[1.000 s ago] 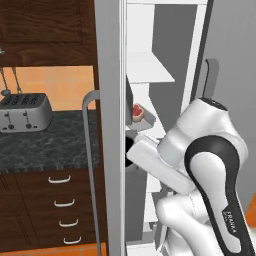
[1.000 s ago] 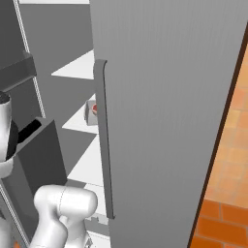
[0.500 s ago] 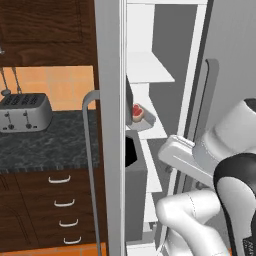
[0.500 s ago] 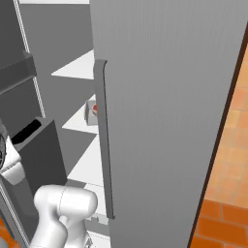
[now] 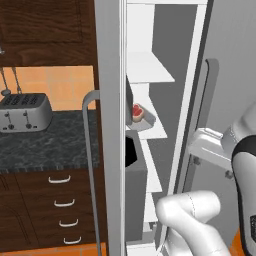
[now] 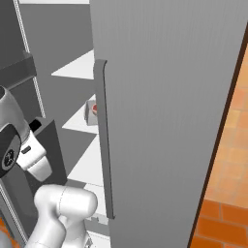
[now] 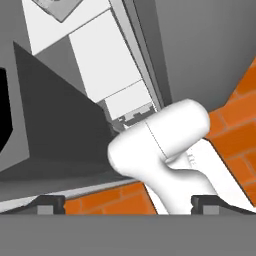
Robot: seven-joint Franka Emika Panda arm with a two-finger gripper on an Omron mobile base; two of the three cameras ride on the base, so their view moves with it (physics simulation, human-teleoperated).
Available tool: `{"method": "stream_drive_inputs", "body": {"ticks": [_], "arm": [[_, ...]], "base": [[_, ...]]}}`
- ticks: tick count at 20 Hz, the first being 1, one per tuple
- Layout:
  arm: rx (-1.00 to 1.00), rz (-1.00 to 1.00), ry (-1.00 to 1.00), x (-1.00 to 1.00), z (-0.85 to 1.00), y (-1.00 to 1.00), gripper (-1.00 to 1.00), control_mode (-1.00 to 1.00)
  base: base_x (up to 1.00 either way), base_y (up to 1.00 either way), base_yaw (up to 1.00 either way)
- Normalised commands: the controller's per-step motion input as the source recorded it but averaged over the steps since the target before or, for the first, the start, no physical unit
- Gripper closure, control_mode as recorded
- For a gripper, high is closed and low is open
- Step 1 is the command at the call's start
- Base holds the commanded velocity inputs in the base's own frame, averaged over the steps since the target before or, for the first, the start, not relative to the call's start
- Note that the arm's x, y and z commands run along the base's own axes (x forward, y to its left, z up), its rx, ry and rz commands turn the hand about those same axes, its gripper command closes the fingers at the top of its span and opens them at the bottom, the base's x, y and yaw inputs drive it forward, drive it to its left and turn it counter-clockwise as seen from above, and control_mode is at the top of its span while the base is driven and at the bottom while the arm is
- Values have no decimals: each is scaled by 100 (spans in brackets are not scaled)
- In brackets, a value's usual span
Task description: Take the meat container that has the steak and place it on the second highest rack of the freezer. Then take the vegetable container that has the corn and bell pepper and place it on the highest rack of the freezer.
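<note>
Grey freezer door (image 6: pixel 160 97) screens shelved steak (image 5: pixel 136 111); toaster (image 5: pixel 24 112) leftward.

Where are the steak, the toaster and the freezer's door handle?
steak (image 5: pixel 136 111): left base view, on its red top.
toaster (image 5: pixel 24 112): left base view, on its front side.
freezer door handle (image 6: pixel 102 140): right base view, mid-bar.

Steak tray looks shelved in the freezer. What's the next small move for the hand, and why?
Probably back the arm clear of the freezer and go for the vegetable container. The steak sits in its container on a white shelf, apart from the robot, and the hand is open with nothing between its fingertips, pointing down at the brick floor.
</note>
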Motion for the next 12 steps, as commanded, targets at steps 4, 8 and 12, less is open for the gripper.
{"method": "stream_drive_inputs", "body": {"ticks": [4,8,12], "arm": [[-1,0,0,-26,-3,-41,-100,-100],[0,0,0,0,0,0,-100,100],[0,0,0,0,0,0,-100,100]], "base": [[0,0,0],[-55,-52,13],[4,-84,54]]}}
